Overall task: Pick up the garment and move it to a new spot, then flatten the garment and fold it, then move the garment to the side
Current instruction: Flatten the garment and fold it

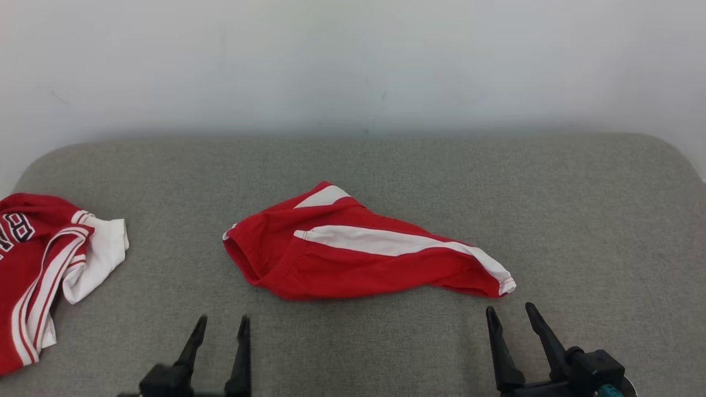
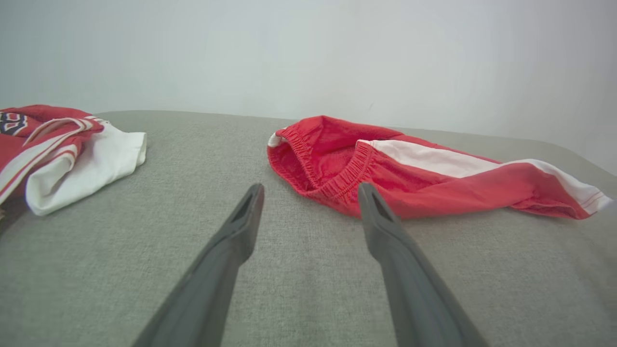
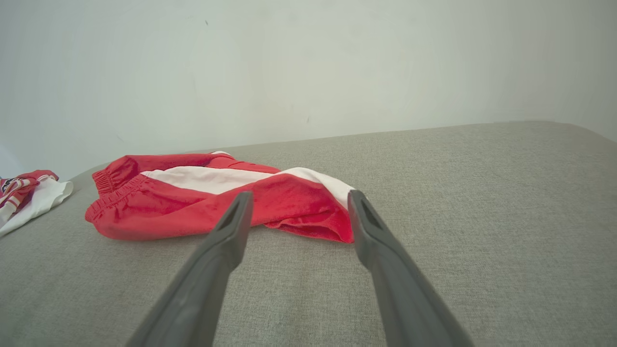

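Two grippers hang low over a grey upholstered cushion (image 1: 386, 342), both with their jaws standing wide apart and nothing between them. Ahead of them, in the middle of the cushion, the red shorts (image 1: 342, 264) lie crumpled on their side, a white stripe (image 1: 380, 241) running along the upper leg. The left gripper (image 1: 223, 321) sits on the near side of the shorts, just left of their gathered end and apart from the cloth. In the left wrist view the elastic waistband (image 2: 344, 176) opens toward the camera, lying ahead of the gap and mostly toward the right-hand finger, whose tip overlaps it in that picture. The right gripper (image 1: 511, 310) is near the opposite end, its fingertips just short of the white-trimmed leg hem (image 1: 504, 285). In the right wrist view that hem lies at the right-hand fingertip, partly hidden behind it. A red-and-white jersey (image 1: 49, 259) is bunched at the cushion's left edge, well apart from the shorts. A white wall (image 1: 353, 66) stands behind.
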`<state>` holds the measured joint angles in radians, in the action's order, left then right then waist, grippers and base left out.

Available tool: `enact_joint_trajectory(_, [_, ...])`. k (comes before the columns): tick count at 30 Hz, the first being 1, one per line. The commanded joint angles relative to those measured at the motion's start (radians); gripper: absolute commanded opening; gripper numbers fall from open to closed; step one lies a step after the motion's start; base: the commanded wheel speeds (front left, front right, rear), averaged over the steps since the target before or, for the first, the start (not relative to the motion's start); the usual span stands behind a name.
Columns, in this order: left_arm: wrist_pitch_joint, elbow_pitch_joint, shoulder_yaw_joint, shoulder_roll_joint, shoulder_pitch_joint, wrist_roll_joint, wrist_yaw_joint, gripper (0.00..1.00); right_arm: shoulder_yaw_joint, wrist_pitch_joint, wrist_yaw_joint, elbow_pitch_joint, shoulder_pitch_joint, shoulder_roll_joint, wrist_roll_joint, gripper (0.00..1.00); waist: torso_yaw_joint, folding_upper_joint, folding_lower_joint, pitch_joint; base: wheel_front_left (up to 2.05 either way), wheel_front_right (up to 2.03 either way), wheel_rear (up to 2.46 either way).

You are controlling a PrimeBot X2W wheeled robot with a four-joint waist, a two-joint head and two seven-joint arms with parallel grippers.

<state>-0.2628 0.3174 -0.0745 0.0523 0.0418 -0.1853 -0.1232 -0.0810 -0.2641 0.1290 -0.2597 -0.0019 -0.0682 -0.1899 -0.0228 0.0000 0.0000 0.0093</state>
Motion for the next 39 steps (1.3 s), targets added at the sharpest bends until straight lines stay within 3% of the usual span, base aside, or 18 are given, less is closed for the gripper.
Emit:
enact_joint_trajectory(1, [-0.003, 0.010, -0.025, -0.002, 0.058, -0.011, -0.004, 1.00, -0.006, -0.001, 0.003, 0.005, -0.020, -0.004, 0.004, 1.00, -0.014, 0.0000, 0.0000, 0.033, 0.00, 0.00, 0.00])
enact_joint_trajectory(8, [-0.003, 0.096, -0.116, 0.000, 0.248, -0.035, -0.006, 1.00, -0.029, -0.001, 0.003, 0.010, -0.065, -0.007, 0.001, 1.00, -0.038, 0.0000, 0.0000, 0.118, 0.00, 0.00, 0.00])
enact_joint_trajectory(17, [-0.003, 0.372, -0.264, 0.079, 0.513, -0.175, -0.006, 1.00, -0.050, 0.000, 0.003, 0.016, -0.125, -0.004, -0.003, 1.00, -0.077, 0.0000, 0.0000, 0.205, 0.00, 0.00, 0.00])
enact_joint_trajectory(28, [-0.003, 0.499, -0.459, 0.129, 0.617, -0.357, -0.006, 1.00, -0.042, 0.000, 0.003, 0.013, -0.141, -0.001, 0.002, 1.00, -0.058, 0.0000, 0.0000, 0.233, 0.00, 0.00, 0.00])
enact_joint_trajectory(29, [-0.003, 0.499, -0.474, 0.133, 0.621, -0.370, -0.006, 0.76, -0.044, 0.000, 0.003, 0.013, -0.143, -0.002, 0.001, 1.00, -0.055, 0.0000, 0.0000, 0.234, 0.00, 0.00, 0.00])
enact_joint_trajectory(30, [-0.003, 0.492, -0.488, 0.136, 0.625, -0.383, -0.006, 0.42, -0.047, 0.000, 0.003, 0.012, -0.144, -0.002, 0.001, 1.00, -0.054, 0.0000, 0.0000, 0.234, 0.00, 0.00, 0.00])
enact_joint_trajectory(31, [-0.003, 0.479, -0.496, 0.138, 0.628, -0.396, -0.006, 0.00, -0.048, 0.000, 0.003, 0.012, -0.145, -0.002, 0.001, 1.00, -0.052, 0.0000, 0.0000, 0.234, 0.00, 0.00, 0.00])
enact_joint_trajectory(34, [-0.003, 0.447, -0.515, 0.148, 0.615, -0.413, -0.007, 0.00, -0.046, 0.000, 0.003, 0.011, -0.149, -0.004, 0.000, 1.00, -0.043, 0.0000, 0.0000, 0.229, 0.00, 0.00, 0.00])
enact_joint_trajectory(39, [-0.003, 0.347, -0.456, 0.151, 0.555, -0.390, -0.007, 0.00, -0.031, 0.000, 0.003, 0.006, -0.118, -0.005, 0.002, 1.00, -0.015, 0.0000, 0.0000, 0.197, 0.00, 0.00, 0.00])
